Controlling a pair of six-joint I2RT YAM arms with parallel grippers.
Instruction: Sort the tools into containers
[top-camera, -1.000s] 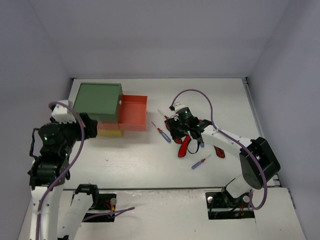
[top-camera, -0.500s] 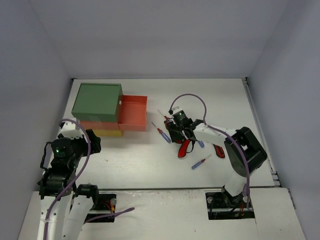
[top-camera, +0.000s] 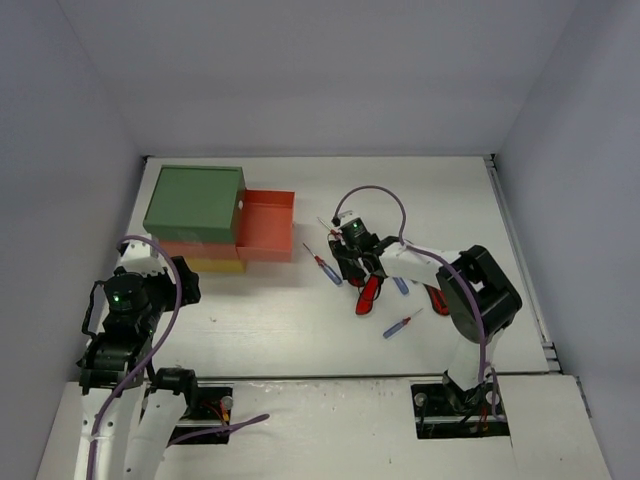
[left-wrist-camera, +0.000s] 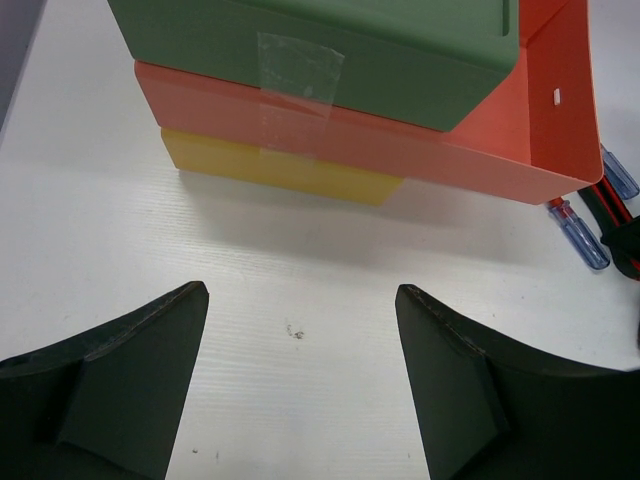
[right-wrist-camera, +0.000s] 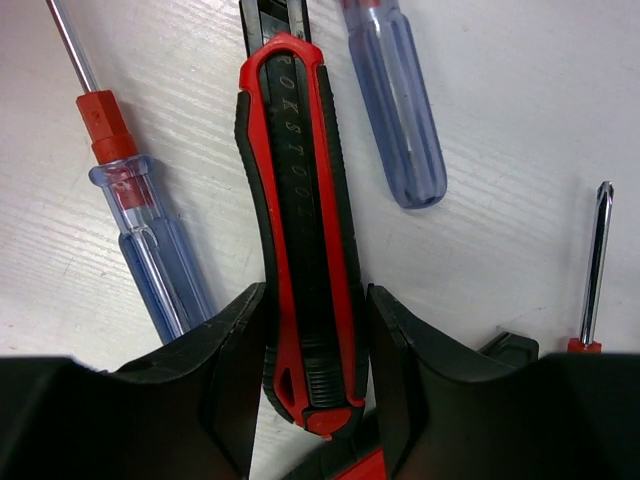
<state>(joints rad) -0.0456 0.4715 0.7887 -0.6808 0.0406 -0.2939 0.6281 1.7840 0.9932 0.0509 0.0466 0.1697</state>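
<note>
Two fingers of our right gripper (right-wrist-camera: 315, 300) are pressing against the sides of a red-and-black utility knife (right-wrist-camera: 298, 180), pinching it while it is lying flat on the white table (right-wrist-camera: 520, 150). One blue-handled screwdriver (right-wrist-camera: 150, 250) is lying just beside the knife, and a second screwdriver (right-wrist-camera: 395, 120) is lying on its other side. We are holding our left gripper (left-wrist-camera: 300, 295) spread wide over the table, facing the cabinet, where the orange-red drawer (left-wrist-camera: 555, 120) is standing pulled out between the green drawer (left-wrist-camera: 330, 50) and the yellow drawer (left-wrist-camera: 280, 172).
</note>
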